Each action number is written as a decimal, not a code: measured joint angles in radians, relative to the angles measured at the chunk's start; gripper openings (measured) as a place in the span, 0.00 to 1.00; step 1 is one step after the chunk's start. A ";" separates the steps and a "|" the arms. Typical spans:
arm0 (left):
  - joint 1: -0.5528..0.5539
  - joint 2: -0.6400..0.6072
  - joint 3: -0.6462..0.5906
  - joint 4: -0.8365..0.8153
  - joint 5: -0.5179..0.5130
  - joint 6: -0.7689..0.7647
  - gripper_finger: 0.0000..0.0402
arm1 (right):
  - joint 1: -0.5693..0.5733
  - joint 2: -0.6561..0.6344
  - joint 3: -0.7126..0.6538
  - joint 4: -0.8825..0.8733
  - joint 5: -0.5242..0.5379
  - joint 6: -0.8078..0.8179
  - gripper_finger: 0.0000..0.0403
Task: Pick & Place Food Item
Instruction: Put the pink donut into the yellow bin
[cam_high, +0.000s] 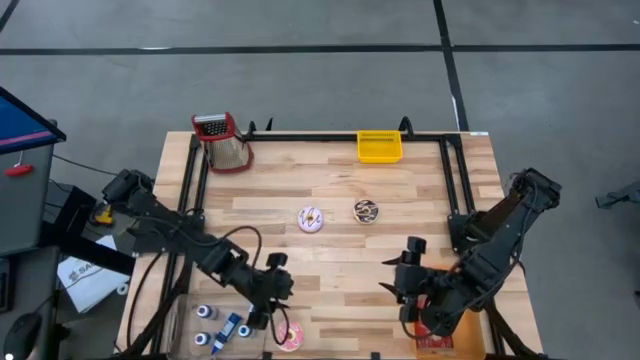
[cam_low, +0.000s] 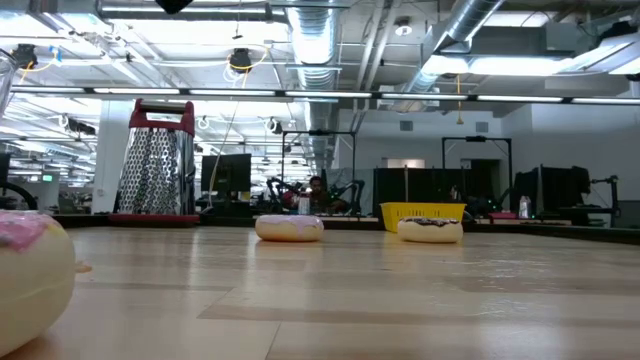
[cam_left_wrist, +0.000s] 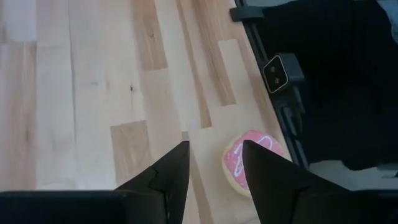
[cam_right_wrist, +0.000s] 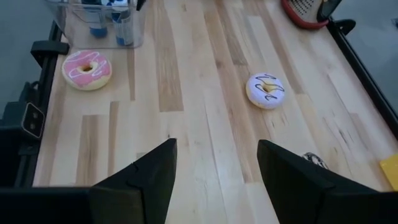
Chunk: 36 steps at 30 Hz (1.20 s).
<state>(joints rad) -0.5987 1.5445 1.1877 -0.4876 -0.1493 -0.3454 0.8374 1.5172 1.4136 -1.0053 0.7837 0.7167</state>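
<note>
Wooden table (cam_high: 330, 180) is carrying 3 doughnuts. 1 pink-iced doughnut (cam_high: 290, 337) is lying at the near edge, next to the low camera. 1 white-iced doughnut (cam_high: 311, 219) and 1 chocolate-iced doughnut (cam_high: 366, 210) are lying side by side near the middle, apart from each other.

Left gripper (cam_high: 272, 290) is hovering just beside the pink-iced doughnut, not touching it. In the left wrist view its 2 fingers (cam_left_wrist: 168, 177) are standing apart with part of the doughnut showing between them, and 1 fingertip is hiding another part of it.

Right gripper (cam_high: 402, 270) is waiting over the near right part of the table, jaws wide apart and holding nothing.

Yellow bin (cam_high: 380, 147) is sitting at the far edge. Red-framed grater (cam_high: 222, 142) is standing upright at the far left corner. Clear container (cam_high: 215, 322) of small bottles, probably blue-capped, is sitting just left of the pink-iced doughnut.
</note>
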 joint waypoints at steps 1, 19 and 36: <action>0.000 0.000 0.000 -0.001 -0.001 0.018 0.36 | 0.001 -0.001 0.000 0.001 0.001 0.002 0.54; 0.010 0.294 0.169 -0.200 0.005 0.312 0.36 | 0.005 -0.001 0.000 0.010 -0.001 0.017 0.54; -0.013 0.423 0.328 -0.221 0.102 0.267 0.36 | 0.026 -0.001 0.000 0.009 -0.001 0.019 0.54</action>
<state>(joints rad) -0.6117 1.9675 1.5158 -0.7091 -0.0475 -0.0788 0.8630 1.5166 1.4137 -0.9958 0.7825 0.7352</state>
